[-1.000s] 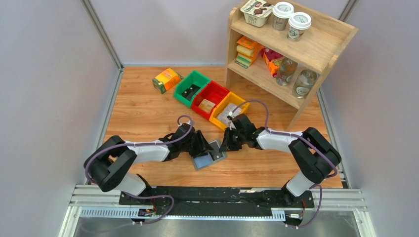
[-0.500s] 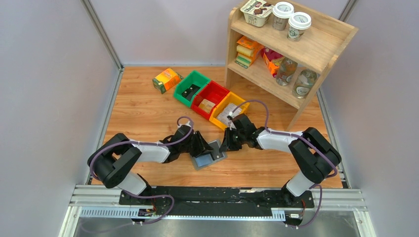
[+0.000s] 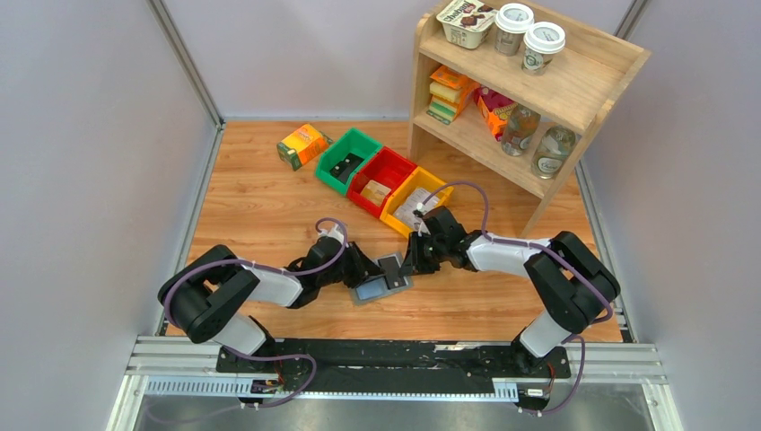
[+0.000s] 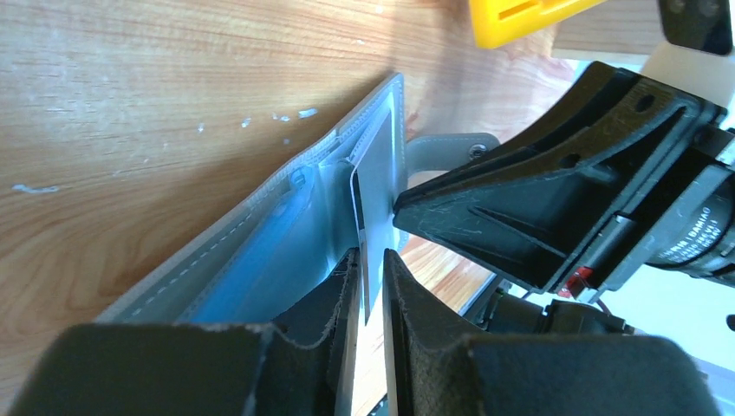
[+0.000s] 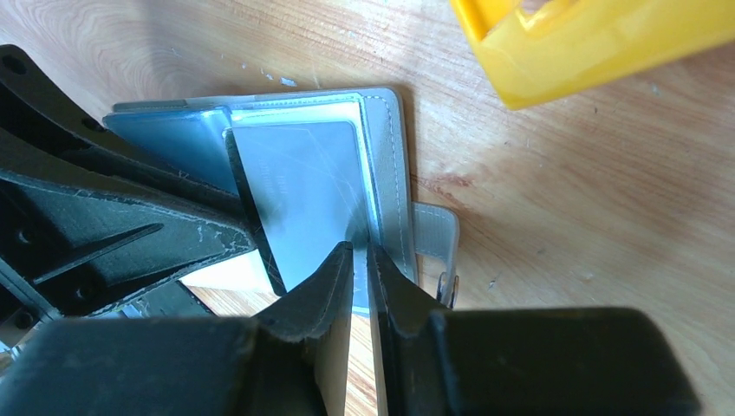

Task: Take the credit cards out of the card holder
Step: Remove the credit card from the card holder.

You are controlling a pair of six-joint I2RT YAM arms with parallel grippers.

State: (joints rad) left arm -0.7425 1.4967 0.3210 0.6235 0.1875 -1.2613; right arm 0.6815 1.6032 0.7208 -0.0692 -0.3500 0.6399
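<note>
The left gripper [image 4: 368, 290] clamps a card [image 4: 380, 195] whose length runs front to back across the open holder [image 4: 251, 260], the right gripper [image 5: 360, 260] pinching its opposite edge.

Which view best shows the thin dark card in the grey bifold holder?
Right wrist: the thin dark-edged card lies face-on, partly out of the grey bifold holder. Left wrist shows only its edge; top external, a tiny dark patch.

both arms reach low inward, left hand [image 3: 368, 271] and right hand [image 3: 409, 262] pinched nearly closed.
</note>
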